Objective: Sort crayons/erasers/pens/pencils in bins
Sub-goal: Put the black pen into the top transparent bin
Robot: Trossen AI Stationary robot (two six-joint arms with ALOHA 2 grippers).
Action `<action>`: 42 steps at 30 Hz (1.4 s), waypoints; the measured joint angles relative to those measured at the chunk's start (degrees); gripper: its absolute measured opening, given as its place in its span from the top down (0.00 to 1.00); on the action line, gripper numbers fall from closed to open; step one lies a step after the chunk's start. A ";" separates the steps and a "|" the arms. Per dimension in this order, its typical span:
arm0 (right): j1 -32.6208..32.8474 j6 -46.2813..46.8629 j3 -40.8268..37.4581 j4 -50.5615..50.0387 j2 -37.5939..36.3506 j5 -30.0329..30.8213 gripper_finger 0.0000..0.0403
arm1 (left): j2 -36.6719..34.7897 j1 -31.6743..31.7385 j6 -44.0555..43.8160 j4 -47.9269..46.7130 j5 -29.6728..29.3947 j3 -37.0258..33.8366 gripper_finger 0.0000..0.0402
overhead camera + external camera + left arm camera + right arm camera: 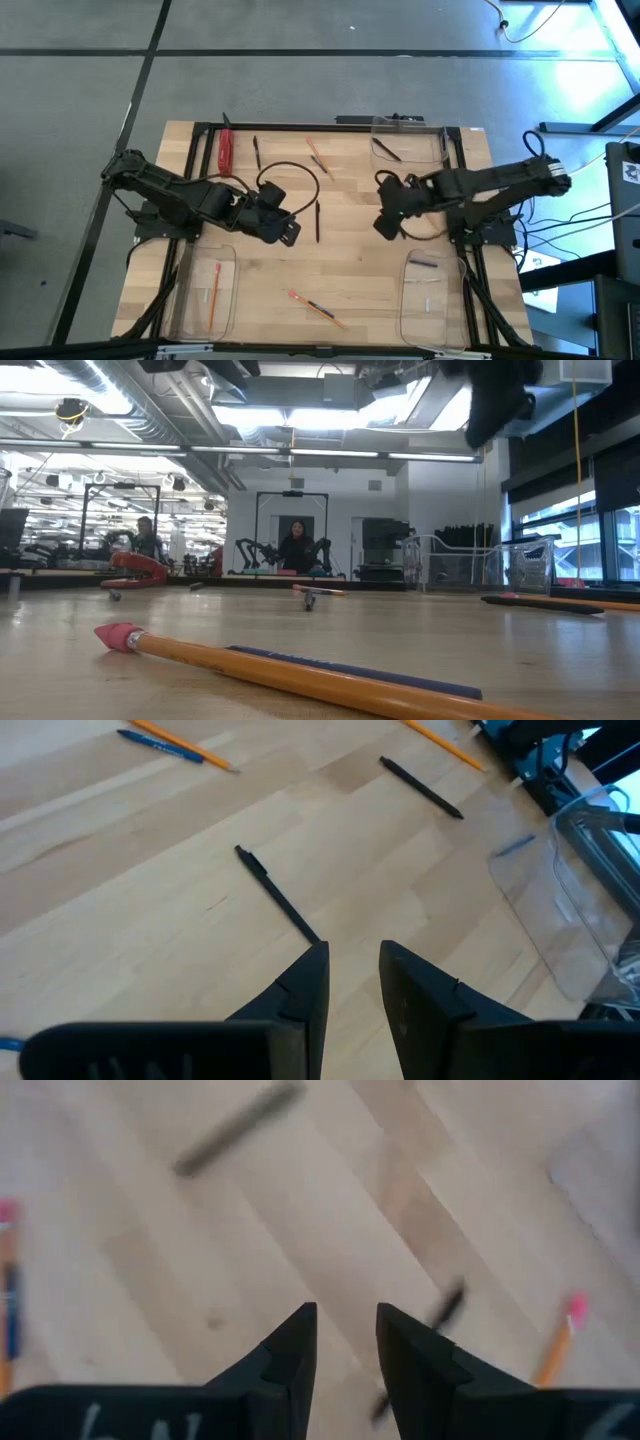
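The left gripper (352, 982), jaws narrowly parted and empty, is held above a pen (277, 893) on the worktop (360, 260); the right gripper (345, 1345), seemingly likewise, is moving swiftly over mid-worktop.

Bright ceiling strips (330, 415) light the room from overhead, and their glare washes out the ceiling in the low view. Daylight spills blue-white across the floor (560, 70) at the far right corner seen from above. The surface (350, 260) is evenly lit, with soft shadows. Down low, the near pencil (300, 675) looms fairly sharp and in focus. The right wrist view is smeared with blur; the left wrist view is crisp.
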 joint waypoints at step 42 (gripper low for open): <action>-24.64 -14.51 -10.02 -1.58 24.26 -16.55 0.57 | -0.02 -0.03 0.06 0.01 0.50 0.00 0.79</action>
